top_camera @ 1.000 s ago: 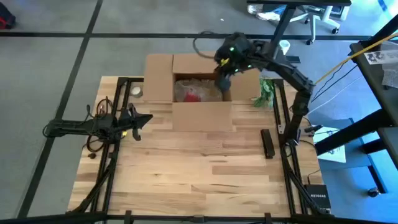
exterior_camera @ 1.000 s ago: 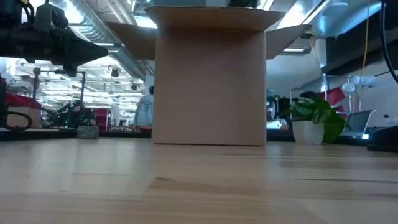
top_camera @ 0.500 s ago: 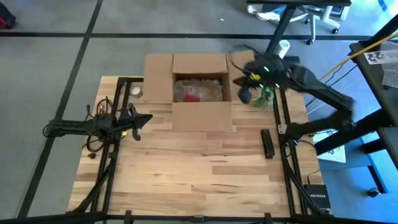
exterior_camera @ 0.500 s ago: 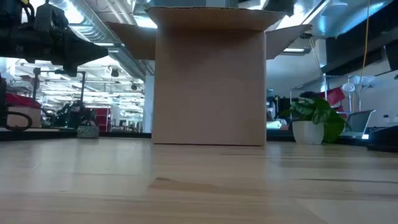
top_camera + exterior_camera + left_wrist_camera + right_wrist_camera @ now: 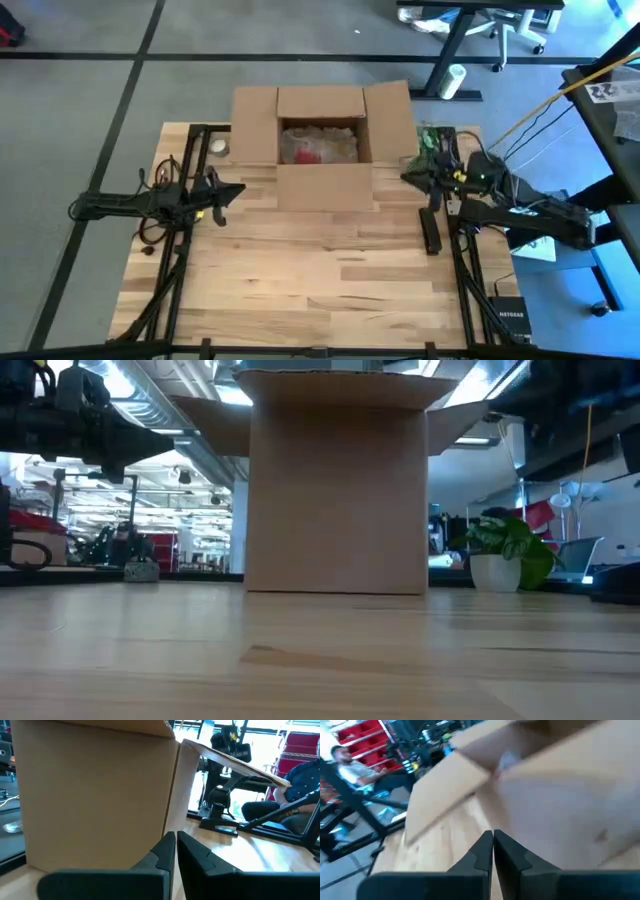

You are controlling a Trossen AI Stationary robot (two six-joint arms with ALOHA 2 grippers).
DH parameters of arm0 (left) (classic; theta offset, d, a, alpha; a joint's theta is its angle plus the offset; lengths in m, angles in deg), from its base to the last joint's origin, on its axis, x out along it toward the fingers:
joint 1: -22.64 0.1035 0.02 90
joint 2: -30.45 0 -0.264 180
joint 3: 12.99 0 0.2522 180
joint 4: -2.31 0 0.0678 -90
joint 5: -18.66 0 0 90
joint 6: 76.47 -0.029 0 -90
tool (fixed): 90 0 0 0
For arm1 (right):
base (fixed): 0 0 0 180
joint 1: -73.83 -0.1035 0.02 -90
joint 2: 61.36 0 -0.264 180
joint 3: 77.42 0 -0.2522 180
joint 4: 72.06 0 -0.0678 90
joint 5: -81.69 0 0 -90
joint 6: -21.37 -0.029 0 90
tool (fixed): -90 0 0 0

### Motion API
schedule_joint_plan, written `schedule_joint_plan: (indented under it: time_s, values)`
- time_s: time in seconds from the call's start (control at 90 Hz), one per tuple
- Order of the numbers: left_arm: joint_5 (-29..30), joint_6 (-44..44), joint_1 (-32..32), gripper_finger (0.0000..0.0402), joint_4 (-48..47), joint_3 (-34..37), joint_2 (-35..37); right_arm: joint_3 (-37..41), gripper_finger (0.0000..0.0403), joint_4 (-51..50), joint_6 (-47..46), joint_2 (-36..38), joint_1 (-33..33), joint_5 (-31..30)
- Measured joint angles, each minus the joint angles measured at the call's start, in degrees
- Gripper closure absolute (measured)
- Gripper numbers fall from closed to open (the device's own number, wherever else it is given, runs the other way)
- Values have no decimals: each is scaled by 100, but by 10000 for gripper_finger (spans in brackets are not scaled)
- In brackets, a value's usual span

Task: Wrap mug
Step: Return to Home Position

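Sitting inside the cardboard box [image 5: 325,190], your bubble-wrapped red mug [image 5: 308,152] should be light, cushioned, slippery, still breakable | grip it gently round the padded middle | right gripper [image 5: 410,178], fingers together, has pulled back from over the box to the desk's [image 5: 320,280] right edge | left gripper [image 5: 232,190], fingers together, unmoved at the left.

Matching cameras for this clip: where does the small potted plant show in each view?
High view: potted plant right of the cardboard box's right flap, next to the right gripper.
Low view: right of the box, plant in a white pot on the table.
Left wrist view: not in it.
Right wrist view: not in it.
Shared landmark: the cardboard box, in all four views.
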Motion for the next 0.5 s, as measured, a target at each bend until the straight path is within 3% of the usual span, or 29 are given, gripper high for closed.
schedule_joint_plan:
  time_s: [0.333, 0.5]
  values:
    - [0, 1, 2, 402, -2, 0, 0, 1212, 403, 794, 345, 486, -238, -469]
    - [0, -1, 2, 402, 0, 0, 0, 1788, 403, 1746, 346, 579, -238, -467]
